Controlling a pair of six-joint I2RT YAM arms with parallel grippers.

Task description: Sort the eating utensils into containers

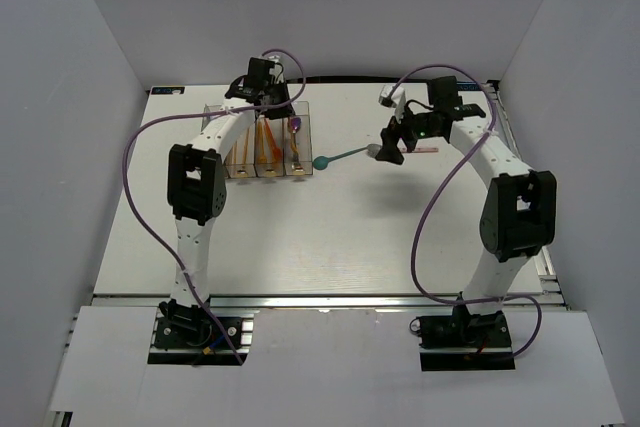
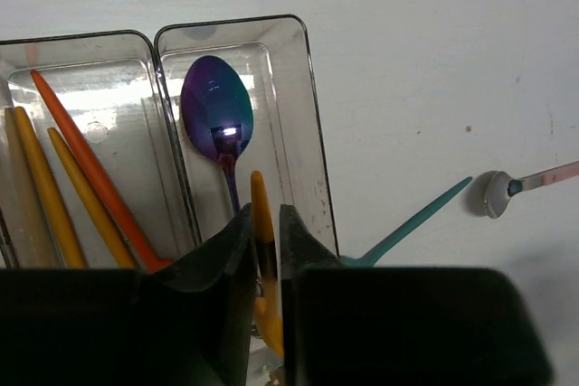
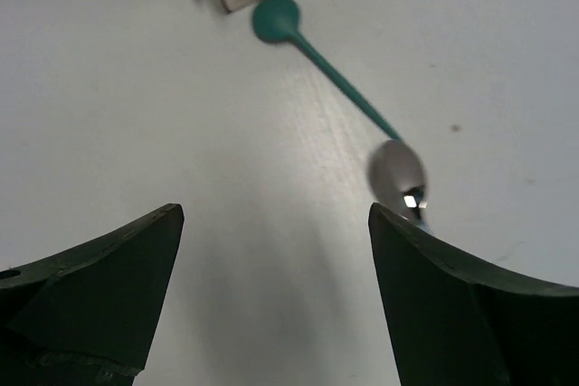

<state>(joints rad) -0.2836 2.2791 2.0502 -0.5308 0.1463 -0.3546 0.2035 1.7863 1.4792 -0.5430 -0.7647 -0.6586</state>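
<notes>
Top cam: bin row [image 1: 266, 147] sits far-left on table [image 1: 330, 247], L gripper [image 1: 268, 99] over its far end. 2 utensils loose beside bins: 1 teal spoon [image 1: 338, 157] and 1 metal spoon [image 1: 377, 150] w/ pink handle. R gripper [image 1: 390, 145] hangs just above the metal one.
L wrist: 2 compartments seen. Left one holds at least 3 orange handles [image 2: 90, 178], right one 1 purple spoon [image 2: 217, 115]. L jaws slightly open and empty over right compartment, 1 orange utensil [image 2: 261, 214] also lying in it.
R wrist: jaws spread wide, nothing between. Teal handle tip meets metal bowl ahead.
</notes>
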